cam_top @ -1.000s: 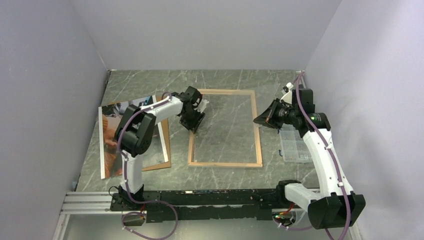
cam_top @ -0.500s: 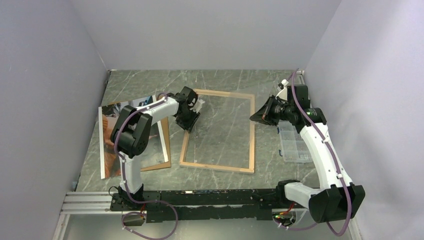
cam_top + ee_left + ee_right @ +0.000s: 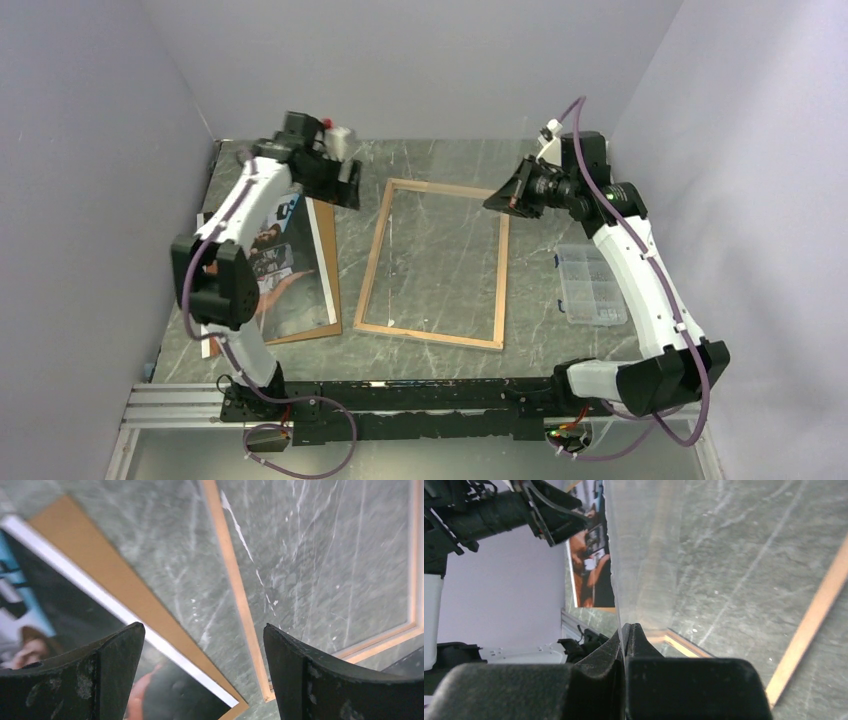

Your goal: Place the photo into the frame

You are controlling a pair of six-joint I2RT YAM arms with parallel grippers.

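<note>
Both photo (image 3: pixel 65 605) and frame (image 3: pixel 227 555) lie below left pincer (image 3: pixel 200 630).

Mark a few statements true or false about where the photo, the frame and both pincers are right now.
1. The photo sits inside the frame. False: it lies left of the frame, on the brown backing board.
2. The left pincer is open and empty. True.
3. The right pincer is open. False: it is shut on the clear sheet.
4. The frame lies with its wooden side up. True.
</note>
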